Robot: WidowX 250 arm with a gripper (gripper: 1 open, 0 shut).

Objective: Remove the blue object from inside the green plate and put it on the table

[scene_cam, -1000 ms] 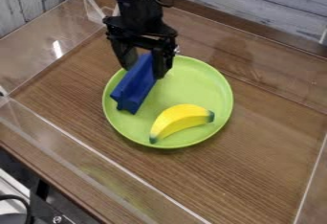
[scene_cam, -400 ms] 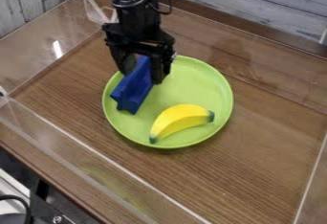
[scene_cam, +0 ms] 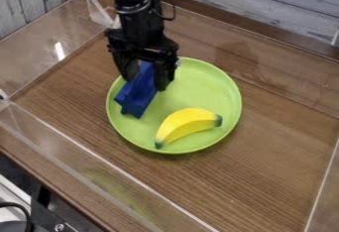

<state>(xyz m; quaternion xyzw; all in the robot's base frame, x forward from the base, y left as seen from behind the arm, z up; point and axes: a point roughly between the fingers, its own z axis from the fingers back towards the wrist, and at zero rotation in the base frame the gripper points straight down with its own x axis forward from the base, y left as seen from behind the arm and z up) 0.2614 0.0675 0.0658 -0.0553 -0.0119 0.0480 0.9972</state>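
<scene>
A round lime-green plate [scene_cam: 219, 127] is being carried by a brown wood-grain counter [scene_cam: 79, 87], which is being enclosed along its edges by clear acrylic walls [scene_cam: 40, 142]. A deep-blue elongated block [scene_cam: 134, 95] is being held inside the plate on its left part, with its near end lying close to the left rim and its far end being hidden behind the black end effector [scene_cam: 145, 70]. The end effector is being pointed straight down over that far end, with its jaws being kept spread wide, one dark finger being seen on each side of the block's upper end; whether the fingers are being pressed against the block cannot be told from this view, and no grip is being shown. A yellow banana [scene_cam: 185, 126] is being held in the near right part of the same plate, lying just beside the block and apart from it, its darker tip being turned toward the front rim. The black arm [scene_cam: 133, 3] is being seen rising from the end effector toward the top edge of the view.
</scene>
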